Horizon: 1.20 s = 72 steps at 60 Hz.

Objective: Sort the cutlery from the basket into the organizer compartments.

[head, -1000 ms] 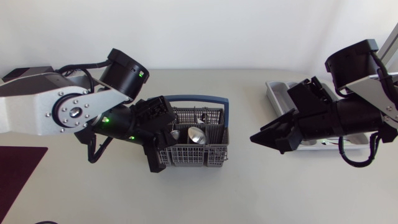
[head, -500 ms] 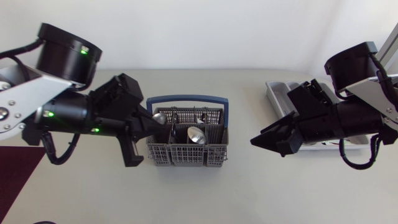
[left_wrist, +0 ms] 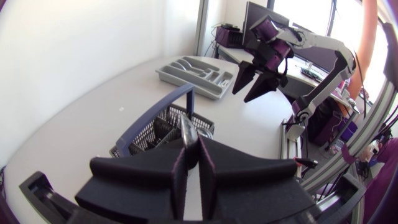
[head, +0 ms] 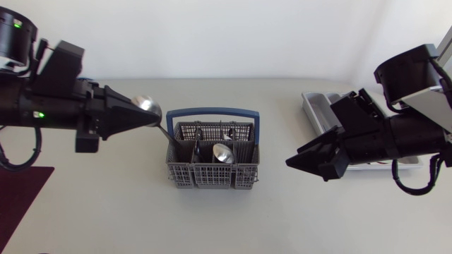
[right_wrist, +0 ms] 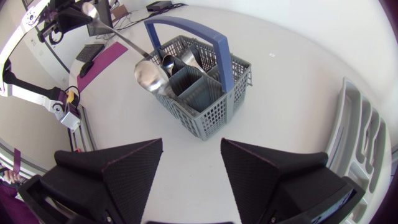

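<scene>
My left gripper (head: 153,116) (left_wrist: 191,160) is shut on a metal spoon (head: 150,106) (left_wrist: 188,132) near its bowl, up and to the left of the grey basket with the blue handle (head: 213,168) (left_wrist: 163,127) (right_wrist: 205,87). The spoon's handle slants down to the basket's left end. Another spoon (head: 222,152) (right_wrist: 152,76) and more cutlery stand in the basket. My right gripper (head: 305,161) (right_wrist: 191,163) hangs open and holds nothing, to the right of the basket. The grey organizer (head: 315,106) (left_wrist: 196,73) (right_wrist: 360,134) lies at the far right, partly hidden under my right arm.
A dark purple mat (head: 21,197) lies at the table's left front corner. Bare table stretches between the basket and the organizer and along the front edge.
My left arm has drawn back to the left, pulling the spoon out of the basket. The right arm has stayed put.
</scene>
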{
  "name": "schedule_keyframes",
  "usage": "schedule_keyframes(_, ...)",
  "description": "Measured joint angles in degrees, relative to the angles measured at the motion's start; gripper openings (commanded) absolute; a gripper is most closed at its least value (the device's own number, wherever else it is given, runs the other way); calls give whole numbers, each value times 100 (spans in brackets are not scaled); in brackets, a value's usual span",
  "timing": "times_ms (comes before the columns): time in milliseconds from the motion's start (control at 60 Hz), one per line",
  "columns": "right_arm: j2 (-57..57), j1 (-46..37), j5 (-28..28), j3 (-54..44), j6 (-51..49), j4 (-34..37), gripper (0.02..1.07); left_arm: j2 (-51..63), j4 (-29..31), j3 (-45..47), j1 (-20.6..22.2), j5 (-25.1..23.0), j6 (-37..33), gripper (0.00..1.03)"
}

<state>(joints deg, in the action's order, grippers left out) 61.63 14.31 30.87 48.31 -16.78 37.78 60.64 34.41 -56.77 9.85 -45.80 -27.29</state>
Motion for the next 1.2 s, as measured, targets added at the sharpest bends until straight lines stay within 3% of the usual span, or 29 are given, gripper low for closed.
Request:
schedule_keyframes(250,-562,28,2,0,-44,22,74,-719,9,-339,59,-195,522,3)
schedule_keyframes(483,-1139,28,11,103,-98,107,74,-767,7,-796,741,-197,1034,3)
schedule_keyframes(633,-1440,142,87,107,-153,131,76,-407,7,-999,1440,-197,1204,3)
schedule_keyframes(850,-1707,605,197,107,-153,146,76,348,22,-1172,2127,-201,1338,3)
schedule_keyframes(1200,-1550,1169,501,15,-153,-369,76,1502,286,-1703,2527,-979,1384,3)
